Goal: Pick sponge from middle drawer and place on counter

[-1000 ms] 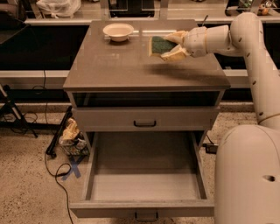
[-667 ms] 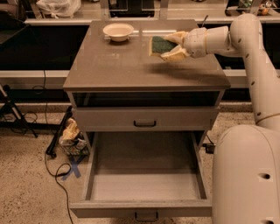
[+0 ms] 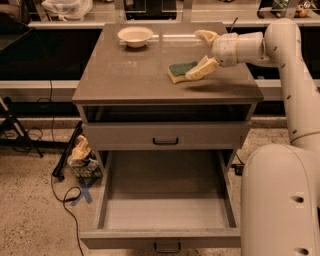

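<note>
This looks like a robot test room, a kind of lab, not a home. A big white robot arm reaches over a lone grey cabinet. Its pincer hangs over the tabletop near the right edge, toward the far right corner, with its fingers spread wide. The floor is hard and speckled, and black cables lie loose on it to the left of the cabinet. A black stand has its legs there too. Behind the tabletop's far edge runs a long pale shelf with a plastic bag on it and dark space below.
</note>
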Robot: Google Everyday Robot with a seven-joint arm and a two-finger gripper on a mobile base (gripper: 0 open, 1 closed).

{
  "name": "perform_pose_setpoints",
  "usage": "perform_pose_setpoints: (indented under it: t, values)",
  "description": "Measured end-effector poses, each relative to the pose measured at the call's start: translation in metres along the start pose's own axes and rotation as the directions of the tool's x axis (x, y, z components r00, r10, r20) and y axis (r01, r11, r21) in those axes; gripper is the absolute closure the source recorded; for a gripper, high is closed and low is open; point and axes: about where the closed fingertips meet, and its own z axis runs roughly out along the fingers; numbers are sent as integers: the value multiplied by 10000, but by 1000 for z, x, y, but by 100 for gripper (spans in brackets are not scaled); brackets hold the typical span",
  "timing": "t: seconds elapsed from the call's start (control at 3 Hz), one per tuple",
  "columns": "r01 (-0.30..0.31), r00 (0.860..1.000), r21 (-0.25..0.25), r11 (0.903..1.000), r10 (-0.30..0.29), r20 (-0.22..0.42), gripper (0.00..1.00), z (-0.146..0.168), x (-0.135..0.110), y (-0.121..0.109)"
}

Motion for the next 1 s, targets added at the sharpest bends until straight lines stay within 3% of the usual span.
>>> perform_pose_setpoints:
  t: [0.33, 0.67, 1.0]
  values:
    - [51, 10000, 415, 9991, -53, 62, 0, -16, 0, -8]
    - [284, 9996, 1302, 9911, -293, 56, 0, -56, -5, -18]
    - [670, 9977, 2520, 9654, -677, -60, 0, -116, -16, -21]
